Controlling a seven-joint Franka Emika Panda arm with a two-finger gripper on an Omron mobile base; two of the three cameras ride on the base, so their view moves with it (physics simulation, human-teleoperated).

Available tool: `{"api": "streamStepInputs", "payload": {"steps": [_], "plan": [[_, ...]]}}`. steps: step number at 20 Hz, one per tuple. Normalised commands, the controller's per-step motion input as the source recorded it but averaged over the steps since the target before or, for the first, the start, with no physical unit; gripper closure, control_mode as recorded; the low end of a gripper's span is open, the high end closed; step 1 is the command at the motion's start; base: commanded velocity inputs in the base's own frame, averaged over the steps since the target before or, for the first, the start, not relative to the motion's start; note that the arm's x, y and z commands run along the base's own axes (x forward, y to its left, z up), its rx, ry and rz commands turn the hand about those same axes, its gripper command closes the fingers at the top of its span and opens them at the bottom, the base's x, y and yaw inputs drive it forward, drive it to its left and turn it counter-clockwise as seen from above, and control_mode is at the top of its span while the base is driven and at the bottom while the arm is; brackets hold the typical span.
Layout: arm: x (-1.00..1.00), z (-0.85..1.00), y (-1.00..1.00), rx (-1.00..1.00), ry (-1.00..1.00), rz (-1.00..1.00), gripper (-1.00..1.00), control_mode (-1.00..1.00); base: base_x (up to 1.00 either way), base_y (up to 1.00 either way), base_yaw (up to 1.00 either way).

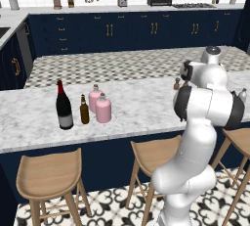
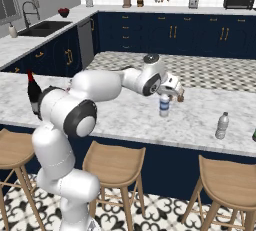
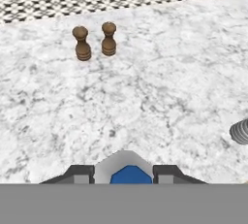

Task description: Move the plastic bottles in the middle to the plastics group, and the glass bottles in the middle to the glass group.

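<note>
My gripper (image 2: 164, 95) is shut on the top of the small clear water bottle with a blue label (image 2: 164, 105), which hangs upright at the middle of the marble island. In the hand view the bottle (image 3: 129, 173) shows between the two finger tips. The plain greyish plastic bottle (image 2: 222, 125) stands to the right, apart from it, and its ribbed side (image 3: 240, 132) enters the hand view at the right edge. Two pink jug-like bottles (image 1: 103, 108) (image 1: 94, 97) stand beside the brown beer bottle (image 1: 84, 110) and the black wine bottle (image 1: 64, 106) at the island's left.
Two brown wooden shakers (image 3: 82, 43) (image 3: 108, 39) stand on the marble counter (image 3: 160, 87) beyond the gripper. Wooden stools (image 2: 113, 164) line the island's near side. A sink (image 2: 44, 27) lies at the far left.
</note>
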Motion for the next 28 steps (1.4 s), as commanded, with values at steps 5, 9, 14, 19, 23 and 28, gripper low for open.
{"api": "streamStepInputs", "payload": {"steps": [5, 9, 14, 19, 23, 28], "plan": [[-0.17, 0.00, -0.78, 0.00, 0.01, -0.12, 1.00, -1.00, 0.00, 0.00, 0.00], [-0.29, -0.01, -0.43, 0.00, 0.00, -0.07, 1.00, -1.00, 0.00, 0.00, 0.00], [-0.11, -0.16, -0.13, -0.03, 0.03, -0.02, 1.00, -1.00, 0.00, 0.00, 0.00], [0.00, -0.05, -0.31, -0.02, 0.00, -0.03, 1.00, -1.00, 0.00, 0.00, 0.00], [0.00, 0.00, -0.59, 0.00, 0.00, -0.03, 1.00, -1.00, 0.00, 0.00, 0.00], [0.00, -0.01, -0.48, 0.00, 0.00, -0.04, 1.00, -1.00, 0.00, 0.00, 0.00]]}}
